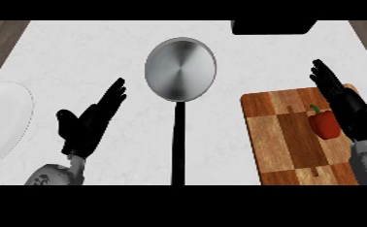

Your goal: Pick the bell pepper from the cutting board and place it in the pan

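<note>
A pale marbled table [86, 51] fills the view, with a wooden cutting board [283, 138] at the right and a steel pan [180, 69] in the middle, its long black handle running toward the robot. The red bell pepper [326, 122] lies on the board's right part, just beside the right hand [342, 105], whose fingers are straight and apart, holding nothing. The left hand [90, 121] rests open at the lower left. The pepper is likely light, hollow and smooth-skinned, so it could slip; curling round its broad body looks safer than pinching the thin green stem. A white plate [13, 117] sits at the left edge.
</note>
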`<state>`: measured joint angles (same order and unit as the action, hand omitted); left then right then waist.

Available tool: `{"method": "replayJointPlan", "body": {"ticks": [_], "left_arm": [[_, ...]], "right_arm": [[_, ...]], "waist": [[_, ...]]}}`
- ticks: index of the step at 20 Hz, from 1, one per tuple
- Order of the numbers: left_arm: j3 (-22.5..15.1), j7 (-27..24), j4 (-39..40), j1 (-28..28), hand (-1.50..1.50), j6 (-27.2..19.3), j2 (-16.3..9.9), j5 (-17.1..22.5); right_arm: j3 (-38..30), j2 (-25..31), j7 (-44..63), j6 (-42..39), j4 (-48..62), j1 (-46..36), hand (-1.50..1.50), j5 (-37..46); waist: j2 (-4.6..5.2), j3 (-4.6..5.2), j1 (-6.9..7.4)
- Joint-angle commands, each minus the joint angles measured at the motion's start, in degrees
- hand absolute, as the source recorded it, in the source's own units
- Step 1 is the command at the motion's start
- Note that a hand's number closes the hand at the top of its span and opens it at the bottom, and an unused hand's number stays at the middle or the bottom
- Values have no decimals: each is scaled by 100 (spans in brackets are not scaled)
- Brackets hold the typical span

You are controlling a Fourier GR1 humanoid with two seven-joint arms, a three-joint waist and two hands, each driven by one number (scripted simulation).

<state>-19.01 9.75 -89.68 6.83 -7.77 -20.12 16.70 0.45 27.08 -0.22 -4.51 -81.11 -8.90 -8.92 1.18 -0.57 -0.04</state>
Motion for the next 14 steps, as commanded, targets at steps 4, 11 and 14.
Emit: {"method": "replayJointPlan", "body": {"ticks": [4,11,14], "left_arm": [[917,218,595,-107,0,-422,-968,-442],[1296,340,1158,-288,0,-805,-1227,-607],[1356,361,1141,-288,0,-810,-1219,-651]], "right_arm": [[-173,102,-487,-1529,-254,-605,-150,-1180],[-1609,-258,-889,161,247,-304,150,-1219],[-1850,-18,-2405,-918,631,339,-150,-1287]], "waist": [[-113,38,178],[-91,22,-170],[-106,40,-50]]}}
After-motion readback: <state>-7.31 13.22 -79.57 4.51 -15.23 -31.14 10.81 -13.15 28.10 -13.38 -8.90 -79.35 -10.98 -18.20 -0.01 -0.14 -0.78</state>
